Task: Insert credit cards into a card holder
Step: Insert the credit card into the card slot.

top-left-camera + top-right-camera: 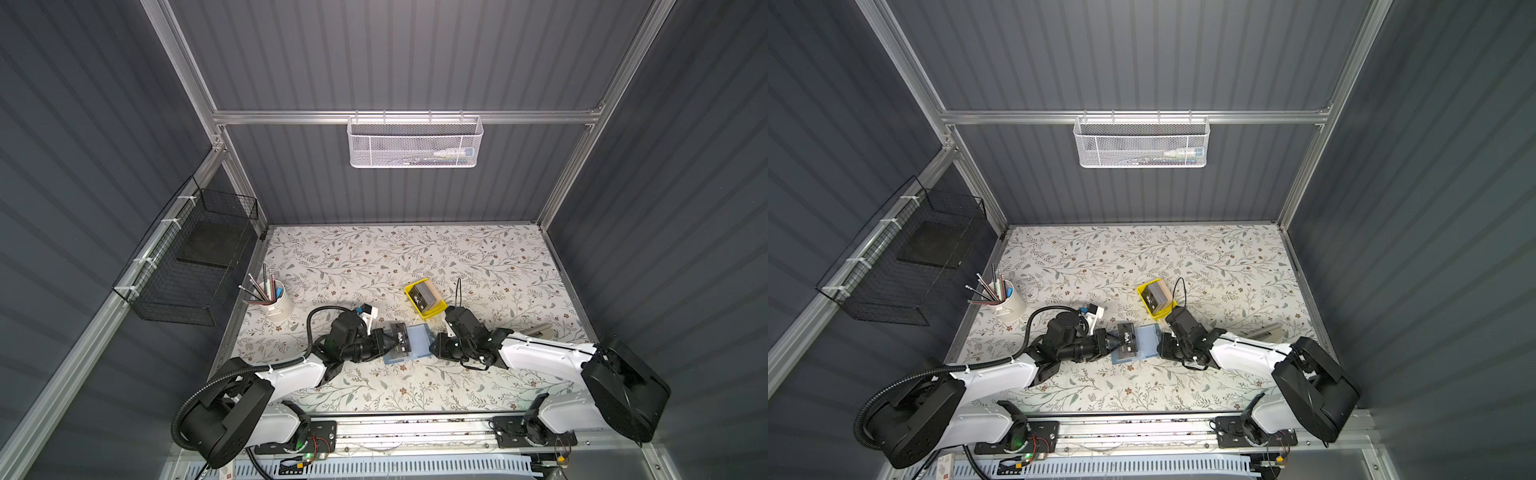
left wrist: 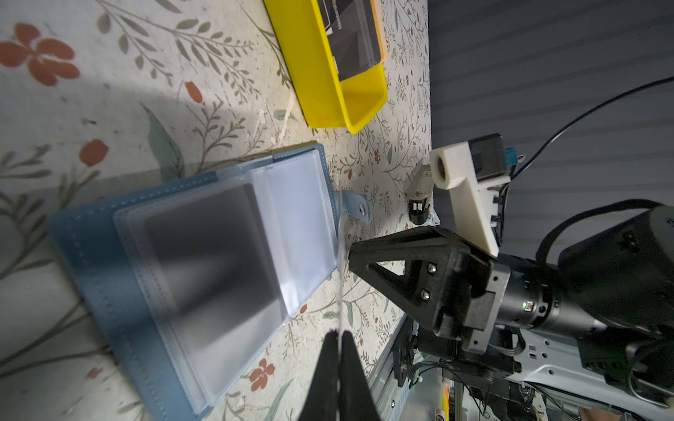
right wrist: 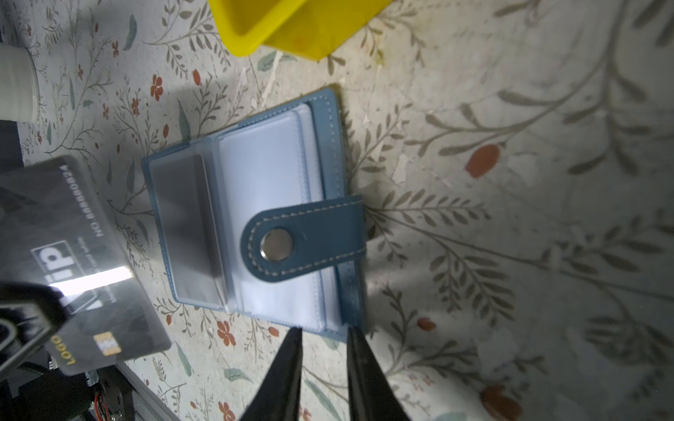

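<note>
Over the open card holder (image 1: 417, 338), my left gripper (image 1: 390, 340) pinches a credit card (image 1: 401, 336); right gripper (image 3: 324, 331) sits parted, empty, at its edge.

I'm working in a robotics lab test cell. Grey ribbed wall panels (image 1: 415, 54) on an aluminium frame (image 1: 291, 117) box it in. A white mesh basket (image 1: 415, 143) hangs on the far crossbar and a black wire basket (image 1: 187, 266) on the left wall. The floral surface (image 1: 395, 257) ends at a near-side metal track (image 1: 415, 432) with exposed wiring (image 1: 320, 446). The track carries my left arm (image 1: 291, 368) and right arm (image 1: 544, 353).
</note>
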Available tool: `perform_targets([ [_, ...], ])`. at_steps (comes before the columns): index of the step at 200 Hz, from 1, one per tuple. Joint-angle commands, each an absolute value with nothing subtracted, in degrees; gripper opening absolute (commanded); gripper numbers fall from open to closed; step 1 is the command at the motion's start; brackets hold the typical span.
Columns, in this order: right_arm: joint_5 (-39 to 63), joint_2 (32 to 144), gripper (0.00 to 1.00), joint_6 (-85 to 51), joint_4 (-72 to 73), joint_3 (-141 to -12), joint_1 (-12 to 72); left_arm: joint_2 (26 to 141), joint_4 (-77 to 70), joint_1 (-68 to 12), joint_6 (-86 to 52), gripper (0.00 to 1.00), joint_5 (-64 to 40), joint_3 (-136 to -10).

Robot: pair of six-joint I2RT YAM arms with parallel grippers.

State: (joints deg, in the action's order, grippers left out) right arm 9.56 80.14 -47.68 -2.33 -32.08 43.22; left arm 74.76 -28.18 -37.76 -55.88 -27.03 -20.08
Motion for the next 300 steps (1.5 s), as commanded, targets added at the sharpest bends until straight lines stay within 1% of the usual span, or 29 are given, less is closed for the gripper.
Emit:
perform_targets([
  [1,7.82,81.13,0.24,-49.23,-2.0,-32.89,43.2,74.89,-27.61,-37.29,-54.21,0.0,-28.17,-21.71],
  [84,9.16,81.37,0.22,-50.24,0.06,-31.17,43.24,74.63,-26.31,-37.09,-53.45,0.0,-27.78,-22.29],
  [136,4.45,79.13,0.23,-50.66,-3.25,-30.59,43.33,75.23,-25.59,-37.07,-52.58,0.0,-27.99,-23.2],
  [168,2.35,77.97,0.24,-50.45,-5.42,-31.06,43.3,73.74,-22.69,-37.08,-51.09,0.0,-27.43,-23.64],
  [223,8.89,80.02,0.23,-49.24,-0.27,-30.52,43.39,73.21,-22.11,-37.08,-50.67,0.0,-27.43,-23.63],
  [264,9.44,78.91,0.22,-48.63,0.11,-30.2,44.11,73.7,-21.01,-37.09,-50.1,0.0,-28.01,-24.38],
  [279,10.11,77.92,0.2,-47.92,1.14,-29.43,44.14,74.47,-19.13,-36.97,-49.76,0.0,-28.72,-25.28],
  [300,9.64,76.97,0.2,-47.97,0.94,-29.27,44.12,75.14,-18.98,-37.0,-50.08,0.0,-30.05,-25.62],
])
